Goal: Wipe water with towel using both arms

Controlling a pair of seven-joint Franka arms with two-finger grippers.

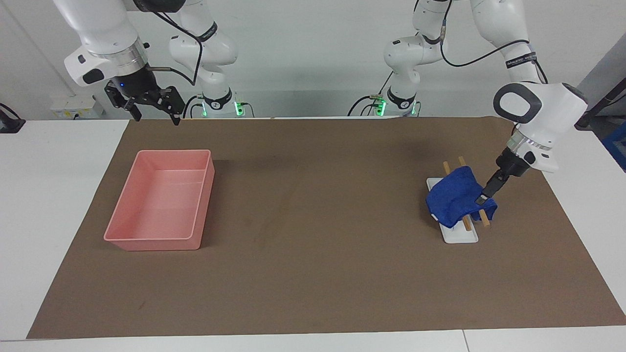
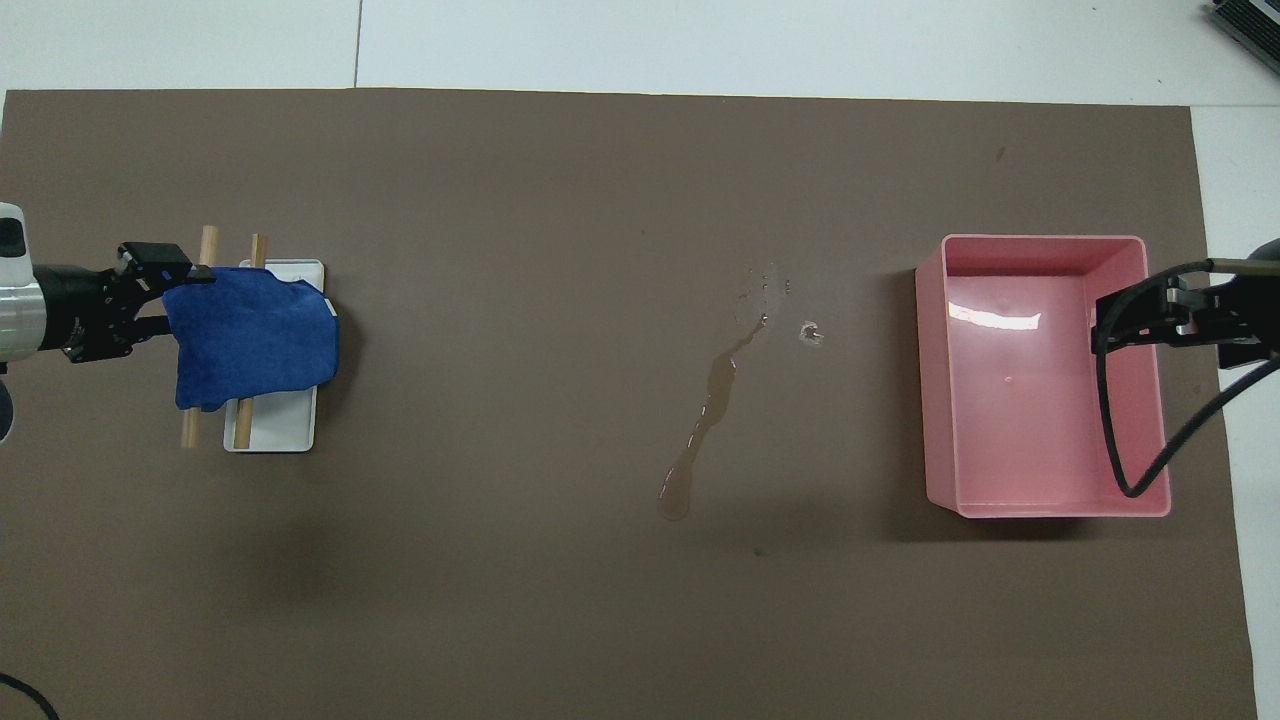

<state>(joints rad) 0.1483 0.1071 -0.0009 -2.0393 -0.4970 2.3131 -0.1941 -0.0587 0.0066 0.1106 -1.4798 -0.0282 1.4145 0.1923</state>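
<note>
Only the overhead view shows the water streak (image 2: 712, 400), mid-mat at about 9 o'clock from the pink bin (image 2: 1045, 375). The blue towel (image 1: 457, 195) drapes over two wooden dowels (image 2: 208, 243) on a white tray (image 2: 285, 430) toward the left arm's end of the bench (image 1: 58, 205); the left claw (image 1: 480, 199) sits at its 3 o'clock edge in the facing view, fingers straddling the hem, grip uncertain. The right claw (image 1: 154, 110) waits open above the bin's robot-side end.

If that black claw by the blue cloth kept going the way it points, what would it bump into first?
Most likely the towel itself: the left gripper points slantwise down at its edge, apparently already touching it.
</note>
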